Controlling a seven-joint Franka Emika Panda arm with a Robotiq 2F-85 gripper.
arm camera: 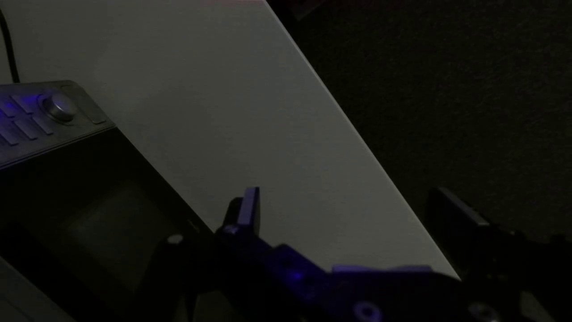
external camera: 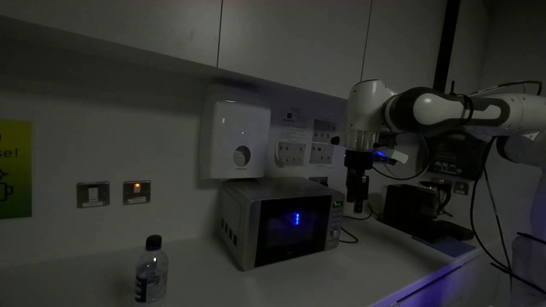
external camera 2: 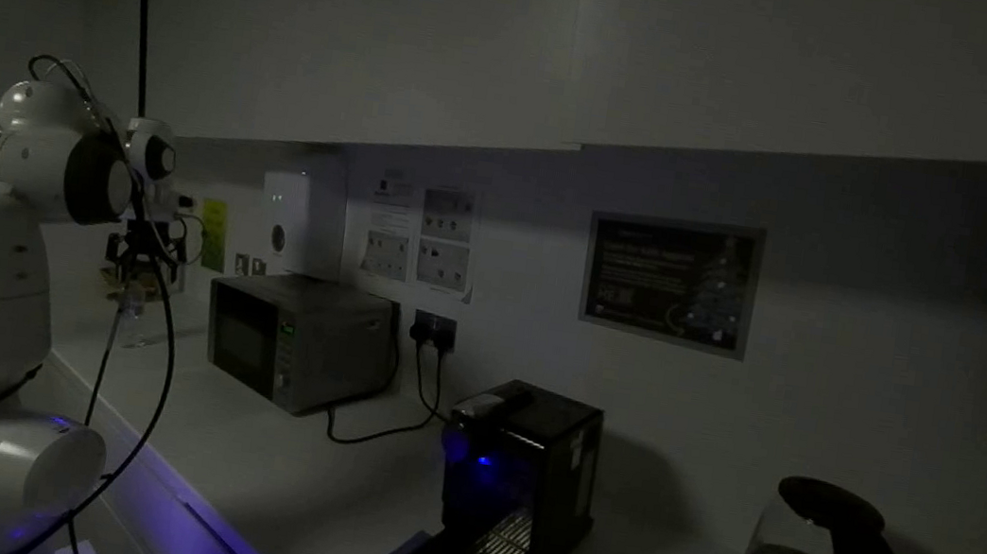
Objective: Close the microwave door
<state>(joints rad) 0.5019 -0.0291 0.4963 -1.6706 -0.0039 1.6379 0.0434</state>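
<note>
In an exterior view, a yellow-green poster [external camera: 16, 170] hangs on the wall [external camera: 115, 140] at nine o'clock. Next come two switches [external camera: 93, 195], the farther right one lit orange. Between seven and eight o'clock, a clear bottle [external camera: 152, 273] with a black cap [external camera: 153, 242] stands upright on the counter [external camera: 196, 273]. Near the middle, a white wall box [external camera: 243, 121] hangs above the microwave [external camera: 239, 204]. The microwave door [external camera: 290, 236], dark glass, lies between five and six o'clock, shut flush with the button panel [external camera: 335, 224] at its three o'clock side. At four o'clock the tool [external camera: 355, 205] points down, apart from the door; in the wrist view its fingers [arm camera: 249, 208] stand wide, with counter and dark floor [arm camera: 469, 112] between them. Farther right are a black coffee machine [external camera: 407, 209] and, between two and three o'clock, the white arm [external camera: 431, 108].
</note>
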